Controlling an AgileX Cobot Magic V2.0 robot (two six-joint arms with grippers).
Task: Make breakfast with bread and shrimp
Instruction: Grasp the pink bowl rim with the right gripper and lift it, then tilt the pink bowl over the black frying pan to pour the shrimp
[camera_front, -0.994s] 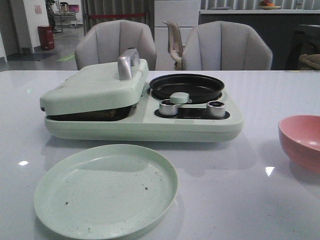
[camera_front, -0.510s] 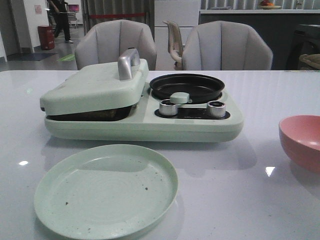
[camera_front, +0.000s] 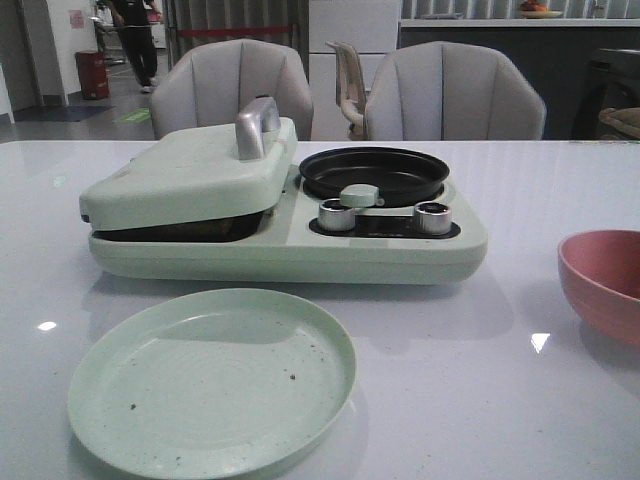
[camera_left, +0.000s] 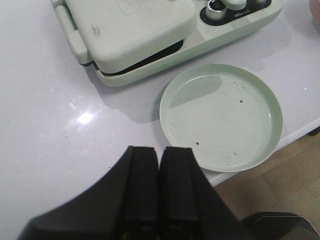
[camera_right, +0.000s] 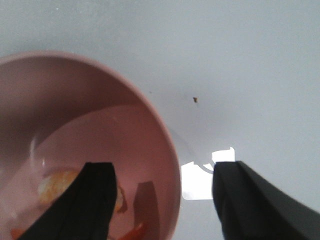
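Orange-and-pale shrimp lie in the bottom of a pink bowl, which also shows at the right edge of the front view. My right gripper is open just above the bowl's rim, one finger over the inside and one over the table outside. My left gripper is shut and empty above the table, beside a light green plate. No bread shows in any view. Neither gripper shows in the front view.
A light green breakfast maker stands mid-table, its left lid nearly shut over a dark gap, with a metal handle. Its black round pan and two knobs are on the right. The plate bears a few crumbs.
The pink bowl looks darker in the front view, as if a shadow fell on it. A person has walked across the far background. Nothing on the table has moved.
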